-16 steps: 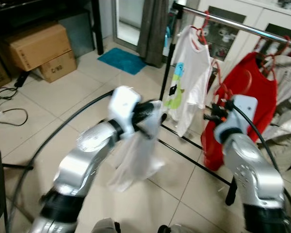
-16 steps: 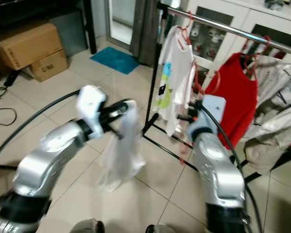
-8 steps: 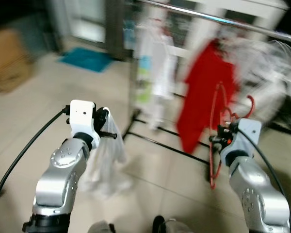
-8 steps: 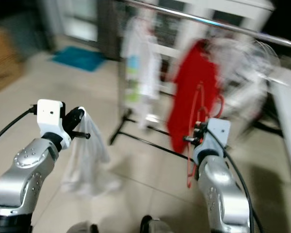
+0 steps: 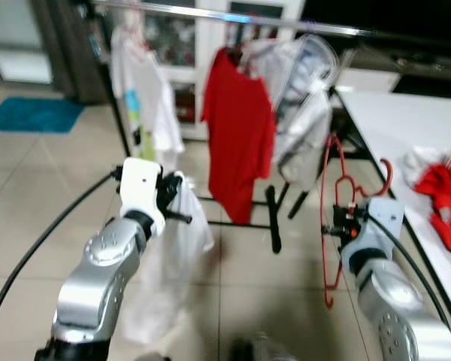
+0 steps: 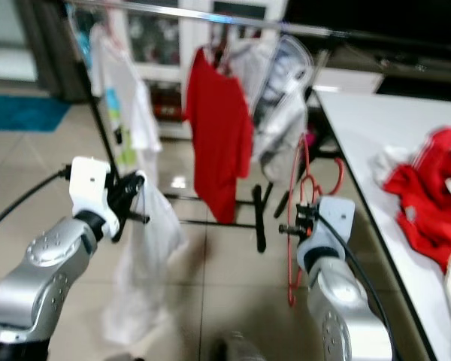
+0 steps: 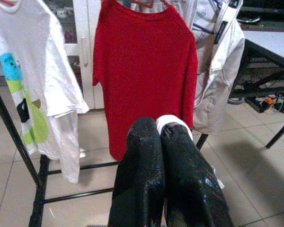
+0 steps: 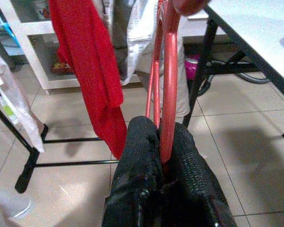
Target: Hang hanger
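Note:
My right gripper is shut on a red wire hanger, held upright at my right side in front of the table. The hanger is bare, and its hook points toward the table. My left gripper is shut on a white garment that hangs limp down toward the floor. Ahead stands the clothes rack with its silver rail. A white printed T-shirt, a red shirt and a pale jacket hang on it. Both grippers are short of the rail and below it.
A white table runs along the right with red clothing on it. The rack's black foot lies on the tiled floor between my arms. A blue mat lies at the far left.
The camera has swung right: the rack moved left in view and the white table came in. Both grippers keep their hold, on the white garment and the red hanger.

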You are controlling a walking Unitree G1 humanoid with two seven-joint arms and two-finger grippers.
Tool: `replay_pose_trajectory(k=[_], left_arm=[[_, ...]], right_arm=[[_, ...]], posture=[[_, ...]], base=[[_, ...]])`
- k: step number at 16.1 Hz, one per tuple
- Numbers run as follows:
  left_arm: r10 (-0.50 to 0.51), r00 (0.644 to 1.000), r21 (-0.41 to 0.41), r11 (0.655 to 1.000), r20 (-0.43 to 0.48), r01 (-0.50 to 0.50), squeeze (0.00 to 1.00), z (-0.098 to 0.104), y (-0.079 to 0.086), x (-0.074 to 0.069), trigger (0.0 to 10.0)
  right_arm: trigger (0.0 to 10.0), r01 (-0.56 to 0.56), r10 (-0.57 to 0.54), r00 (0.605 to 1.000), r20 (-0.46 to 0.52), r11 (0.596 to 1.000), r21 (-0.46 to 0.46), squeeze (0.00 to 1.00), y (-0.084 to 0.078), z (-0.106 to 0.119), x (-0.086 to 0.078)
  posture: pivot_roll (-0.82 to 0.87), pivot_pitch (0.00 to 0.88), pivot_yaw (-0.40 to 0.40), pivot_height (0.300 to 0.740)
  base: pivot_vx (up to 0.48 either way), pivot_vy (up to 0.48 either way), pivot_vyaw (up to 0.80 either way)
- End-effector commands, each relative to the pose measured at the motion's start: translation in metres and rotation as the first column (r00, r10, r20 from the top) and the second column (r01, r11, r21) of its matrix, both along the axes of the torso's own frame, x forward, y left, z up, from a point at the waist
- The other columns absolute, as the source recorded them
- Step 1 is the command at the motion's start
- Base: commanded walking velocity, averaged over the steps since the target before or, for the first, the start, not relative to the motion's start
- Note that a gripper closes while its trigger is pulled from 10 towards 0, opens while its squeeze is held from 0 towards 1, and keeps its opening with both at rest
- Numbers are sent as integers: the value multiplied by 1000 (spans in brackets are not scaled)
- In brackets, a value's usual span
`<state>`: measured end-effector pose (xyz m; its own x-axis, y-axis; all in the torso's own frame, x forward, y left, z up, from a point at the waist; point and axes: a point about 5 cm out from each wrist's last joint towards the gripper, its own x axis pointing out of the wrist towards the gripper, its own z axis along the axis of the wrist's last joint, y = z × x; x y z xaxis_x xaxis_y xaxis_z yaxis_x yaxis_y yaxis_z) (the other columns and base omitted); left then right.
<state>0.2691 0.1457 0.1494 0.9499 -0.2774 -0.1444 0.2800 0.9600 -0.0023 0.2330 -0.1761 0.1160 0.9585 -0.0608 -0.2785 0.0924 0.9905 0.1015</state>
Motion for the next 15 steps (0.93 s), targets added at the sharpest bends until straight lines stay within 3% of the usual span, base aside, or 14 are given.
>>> replay_pose_trajectory(k=[1,5,7,11,15], left_arm=[[2,1000,-6,1000,10,-2,0,3,-4,1,10000],[-3,999,1,1000,47,3,0,9,-3,5,10000],[6,998,29,1000,64,-8,0,11,-4,5,10000],[27,999,5,1000,45,-27,0,7,-1,3,10000],[45,999,7,999,29,-45,0,2,2,10,10000]], right_arm=[[10000,17,-17,1000,4,1000,-13,0,-4,2,0],[10000,-7,6,999,33,1000,21,0,2,4,5],[10000,-16,17,999,41,1000,-18,0,2,3,8],[10000,-26,26,999,40,1000,-3,0,6,3,12],[10000,-26,26,998,54,1000,-3,0,4,5,13]], posture=[[60,64,-57,740],[65,61,-70,740],[74,70,-84,740],[73,61,-91,740],[47,50,-73,740]], base=[[0,0,-800],[0,0,-800],[0,0,-800],[0,0,-800],[0,0,-800]])
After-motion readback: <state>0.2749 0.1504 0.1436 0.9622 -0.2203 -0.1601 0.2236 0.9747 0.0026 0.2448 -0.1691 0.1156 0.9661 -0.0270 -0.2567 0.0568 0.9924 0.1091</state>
